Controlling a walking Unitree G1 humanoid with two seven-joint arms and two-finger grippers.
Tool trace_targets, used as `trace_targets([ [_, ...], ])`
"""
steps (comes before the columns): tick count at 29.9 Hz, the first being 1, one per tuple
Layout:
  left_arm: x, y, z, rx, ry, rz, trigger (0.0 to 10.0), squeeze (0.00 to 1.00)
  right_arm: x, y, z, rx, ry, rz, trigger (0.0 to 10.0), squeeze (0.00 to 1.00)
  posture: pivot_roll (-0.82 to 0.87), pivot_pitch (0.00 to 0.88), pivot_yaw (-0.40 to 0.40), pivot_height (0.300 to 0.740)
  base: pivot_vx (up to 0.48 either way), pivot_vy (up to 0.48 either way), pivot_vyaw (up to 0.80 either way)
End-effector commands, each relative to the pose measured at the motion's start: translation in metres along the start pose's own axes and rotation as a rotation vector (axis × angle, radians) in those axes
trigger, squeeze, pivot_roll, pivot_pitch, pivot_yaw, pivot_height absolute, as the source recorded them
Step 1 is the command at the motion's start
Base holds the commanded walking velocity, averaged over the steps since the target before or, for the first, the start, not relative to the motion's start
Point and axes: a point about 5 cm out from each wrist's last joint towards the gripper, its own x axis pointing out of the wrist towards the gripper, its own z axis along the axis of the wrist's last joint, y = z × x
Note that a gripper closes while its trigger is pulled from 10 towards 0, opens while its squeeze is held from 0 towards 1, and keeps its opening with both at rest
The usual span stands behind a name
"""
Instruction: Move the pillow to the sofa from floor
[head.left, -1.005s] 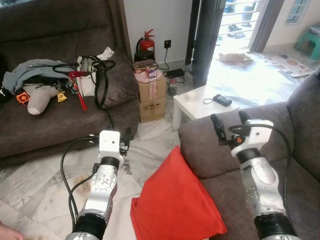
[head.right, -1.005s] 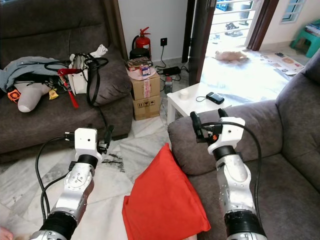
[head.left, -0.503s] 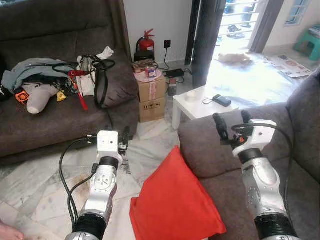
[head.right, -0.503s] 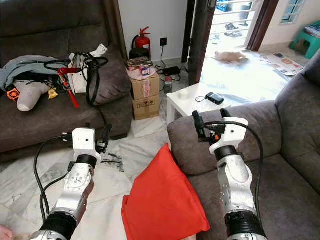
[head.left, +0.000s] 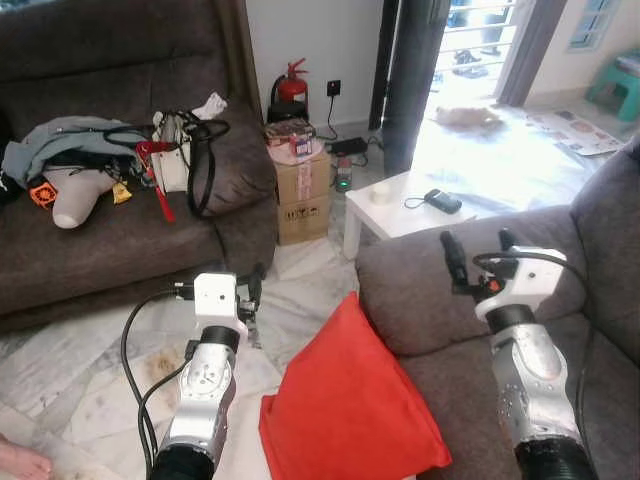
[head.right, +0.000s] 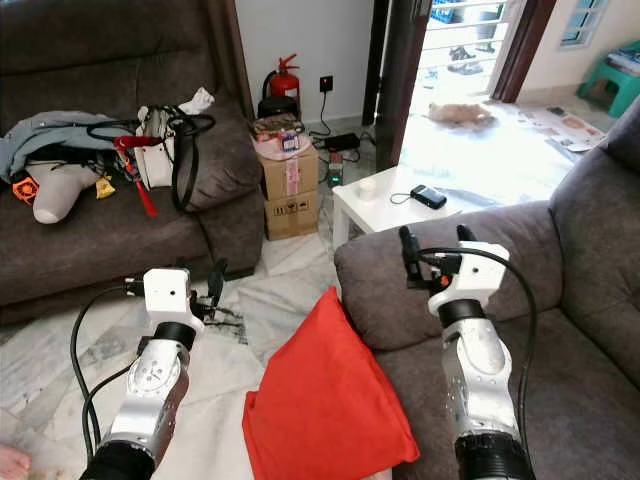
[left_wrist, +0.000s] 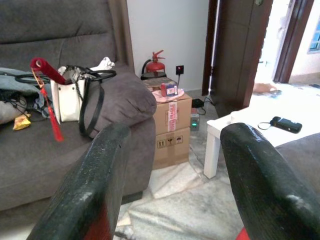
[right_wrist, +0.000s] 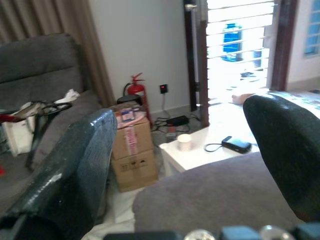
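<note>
Red pillow leaning on the sofa front, both grippers raised and empty.

In the left eye view, the red pillow (head.left: 345, 405) is seen on the floor (head.left: 90, 390), propped against the sofa (head.left: 420, 290), with the left gripper (head.left: 252, 288) beside it and the right gripper (head.left: 476, 246) above the armrest. In the right eye view, the pillow's upper corner is shown touching the sofa front. In the wrist views, both pairs of fingers (left_wrist: 95, 185) (right_wrist: 70, 175) are held wide, gripping nothing. Both grippers would best be lowered to opposite edges of the pillow before closing, so it is lifted evenly.
</note>
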Motion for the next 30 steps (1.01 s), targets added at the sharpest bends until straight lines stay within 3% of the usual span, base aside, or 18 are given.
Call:
trace_targets([
  [1, -0.003, -0.001, 0.001, -0.014, 0.005, -0.018, 10.0, 0.0, -0.006, -0.01, 0.002, -0.012, -0.014, -0.06, 10.0, 0.0, -0.15, 0.0, 0.03, 0.74, 0.0, 0.0, 0.0],
  [7, -0.005, 0.002, 0.004, 0.002, 0.009, -0.068, 10.0, 0.0, -0.009, -0.004, -0.002, -0.001, -0.019, -0.088, 10.0, 0.0, -0.15, 0.0, 0.065, 0.74, 0.0, 0.0, 0.0],
  [15, -0.003, 0.01, -0.001, 0.002, 0.029, -0.017, 10.0, 0.0, -0.005, 0.006, -0.005, -0.012, 0.014, -0.018, 10.0, 0.0, -0.14, 0.0, -0.005, 0.74, 0.0, 0.0, 0.0],
  [23, -0.001, 0.015, 0.004, 0.023, 0.025, -0.02, 10.0, 0.0, 0.003, 0.017, -0.001, 0.014, -0.01, -0.016, 10.0, 0.0, -0.11, 0.0, 0.006, 0.74, 0.0, 0.0, 0.0],
  [25, -0.001, 0.027, 0.008, 0.044, 0.015, -0.009, 10.0, 0.0, 0.003, 0.026, -0.009, 0.034, 0.012, -0.007, 10.0, 0.0, -0.09, 0.005, -0.002, 0.74, 0.0, 0.0, 0.0],
  [30, -0.001, 0.037, 0.009, 0.059, 0.009, 0.033, 10.0, 0.0, 0.007, 0.032, -0.006, 0.047, 0.003, 0.019, 10.0, 0.0, -0.09, 0.021, -0.014, 0.74, 0.0, 0.0, 0.0],
])
